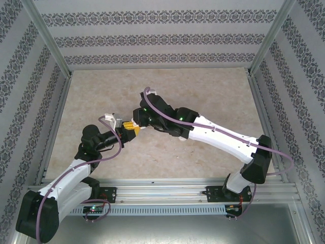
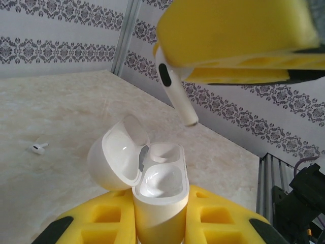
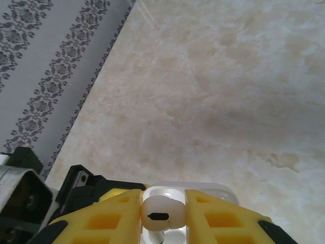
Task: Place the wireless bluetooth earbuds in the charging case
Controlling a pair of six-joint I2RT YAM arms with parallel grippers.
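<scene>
Left gripper [image 2: 160, 231], bottom centre of the left wrist view: clamps the charging case [image 2: 161, 183] upright between yellow fingers [image 2: 96, 223], jaws narrowed onto its white body, with lid [image 2: 118, 152] swung open to the left and the glossy inner wells exposed. Right gripper [image 3: 162, 223], bottom centre of the right wrist view: pinches one wireless earbud [image 3: 161, 213] by its head between yellow pads [image 3: 223, 218], jaws narrow around it. Seen from the left wrist at upper centre: hangs stem-down, tip slanting to the right, just above the open case and not touching it. Other earbud [image 2: 38, 148]: lies on the marbled table [image 2: 61, 101] near the left edge, well apart from the case. From the top external view: meet tip to tip near frame centre.
</scene>
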